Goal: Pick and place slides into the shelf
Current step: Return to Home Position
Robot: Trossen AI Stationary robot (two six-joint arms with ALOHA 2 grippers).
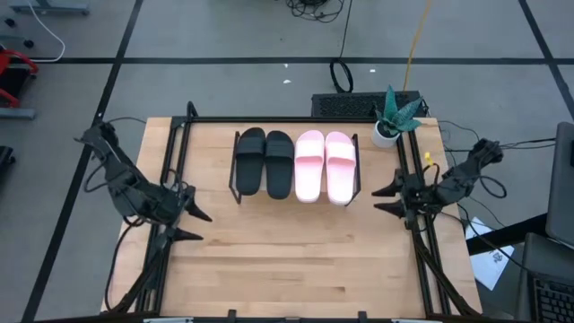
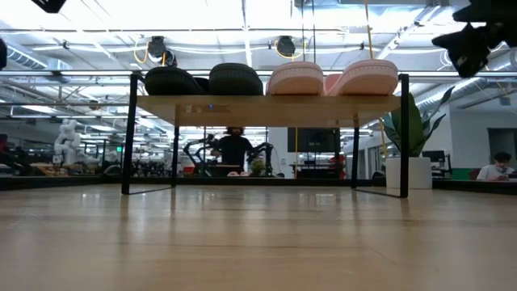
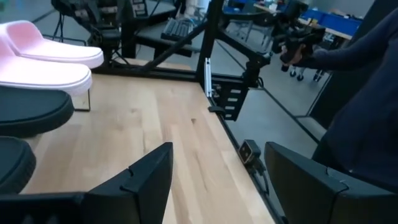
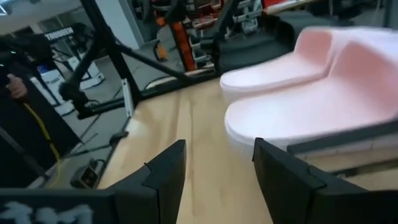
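Note:
Four slides lie side by side on the shelf's plank top, resting on their soles: a black pair on the left and a pale pink pair on the right. In the low view the black slides and the pink slides sit on top of the plank. My left gripper is open near the table's left edge, clear of the shelf. My right gripper is open by the table's right edge, just right of the pink pair, with nothing between its fingers.
A small potted plant stands at the table's far right corner. Black frame rails run along the left edge and right edge of the table. A person's dark sleeve shows beyond the table in the left wrist view. Bare wooden tabletop lies in front of the shelf.

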